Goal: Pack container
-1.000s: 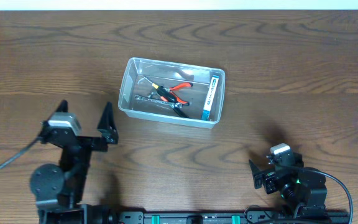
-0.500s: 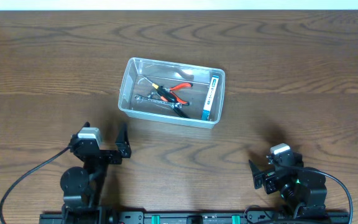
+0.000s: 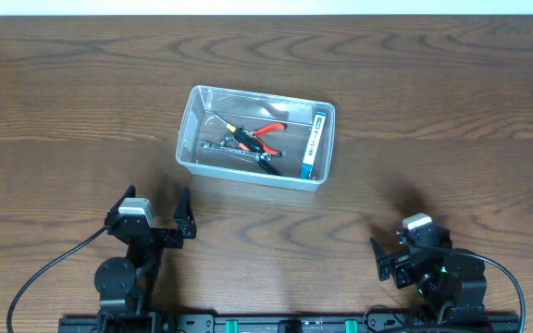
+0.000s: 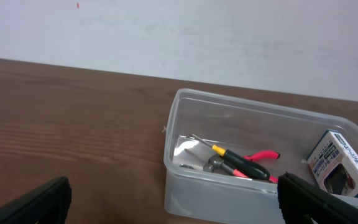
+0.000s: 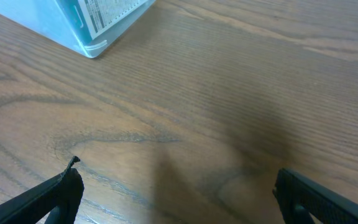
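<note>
The clear plastic container (image 3: 193,93) stands at the table's middle, long side across. Inside lie red-handled pliers (image 3: 269,129), a yellow-and-black screwdriver (image 3: 233,130), a metal wrench (image 3: 222,148) and a blue-and-white box (image 3: 314,143) at its right end. My left gripper (image 3: 151,215) is open and empty near the front edge, left of and short of the container. The left wrist view shows the container wall (image 4: 229,196) ahead between the wide fingers (image 4: 176,208). My right gripper (image 3: 411,248) is open and empty at the front right; its fingers (image 5: 179,193) frame bare wood.
The dark wooden table (image 3: 433,111) lies around the container. A white wall (image 4: 197,37) rises behind the table's far edge. The container's near right corner with the box label (image 5: 89,22) shows at the top left of the right wrist view.
My left arm has drawn back toward the front edge and come down, still open. The right arm and the container's contents have not moved.
</note>
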### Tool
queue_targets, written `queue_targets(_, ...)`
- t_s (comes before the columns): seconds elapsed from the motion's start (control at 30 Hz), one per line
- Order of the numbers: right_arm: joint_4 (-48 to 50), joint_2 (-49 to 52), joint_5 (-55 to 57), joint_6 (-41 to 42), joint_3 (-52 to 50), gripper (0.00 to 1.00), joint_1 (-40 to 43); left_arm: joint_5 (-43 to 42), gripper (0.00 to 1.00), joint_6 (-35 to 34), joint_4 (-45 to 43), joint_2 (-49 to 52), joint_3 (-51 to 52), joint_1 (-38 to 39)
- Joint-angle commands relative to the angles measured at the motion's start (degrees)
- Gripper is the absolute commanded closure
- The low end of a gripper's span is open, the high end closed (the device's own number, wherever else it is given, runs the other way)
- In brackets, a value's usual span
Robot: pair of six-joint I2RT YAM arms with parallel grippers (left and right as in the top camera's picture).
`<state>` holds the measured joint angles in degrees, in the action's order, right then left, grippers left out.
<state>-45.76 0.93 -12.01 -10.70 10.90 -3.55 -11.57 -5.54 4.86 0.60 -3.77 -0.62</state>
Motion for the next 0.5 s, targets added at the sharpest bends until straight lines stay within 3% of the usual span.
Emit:
queue_targets(0.0, -0.07, -0.61, -0.26, 0.81, -0.42, 0.01, 0.22, 0.72, 0.02, 0.76, 1.16, -0.50, 0.68, 0.17)
queue_targets(0.13, -0.07, -0.61, -0.26, 0.81, -0.42, 0.01, 0.22, 0.76, 0.02, 0.79, 5.25, -0.50, 0.70, 0.17)
queue_targets(0.47, -0.07, -0.61, -0.26, 0.81, -0.42, 0.01, 0.20, 0.92, 0.02, 0.76, 5.09, -0.46, 0.70, 0.17)
